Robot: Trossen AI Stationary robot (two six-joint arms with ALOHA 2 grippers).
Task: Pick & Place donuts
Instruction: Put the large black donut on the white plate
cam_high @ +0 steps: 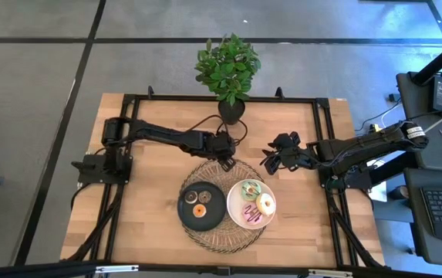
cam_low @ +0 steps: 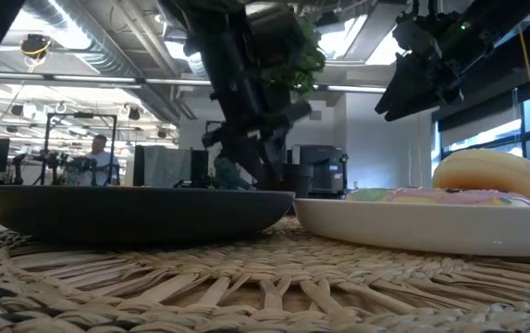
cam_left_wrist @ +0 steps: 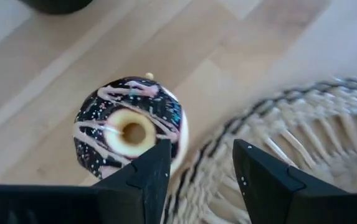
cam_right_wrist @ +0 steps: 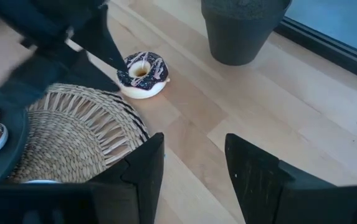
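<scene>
A chocolate-iced donut (cam_left_wrist: 128, 130) with pink drizzle lies flat on the wooden table, just off the far edge of the woven mat (cam_left_wrist: 303, 130); it also shows in the right wrist view (cam_right_wrist: 142, 73). My left gripper (cam_left_wrist: 200, 162) hangs open above the mat's edge, pointing steeply down, with the donut outside its fingers, beside one of them. On the mat, a black plate (cam_high: 186, 202) holds small donuts and a white plate (cam_high: 240, 210) holds green, cream and pink ones. My right gripper (cam_right_wrist: 194, 155) waits open above the table, right of the mat. My left gripper has one finger (cam_left_wrist: 153, 171) right at the chocolate donut's rim (cam_left_wrist: 175, 134), coming from above at a slant. I cannot tell whether it touches the donut. Nothing lies between the two fingers.
A potted plant (cam_high: 231, 108) stands at the table's far edge, just behind the chocolate donut; its dark pot (cam_right_wrist: 240, 31) is close to it. Black frame rails run along the table's sides. Bare wood lies between the mat and the right arm.
</scene>
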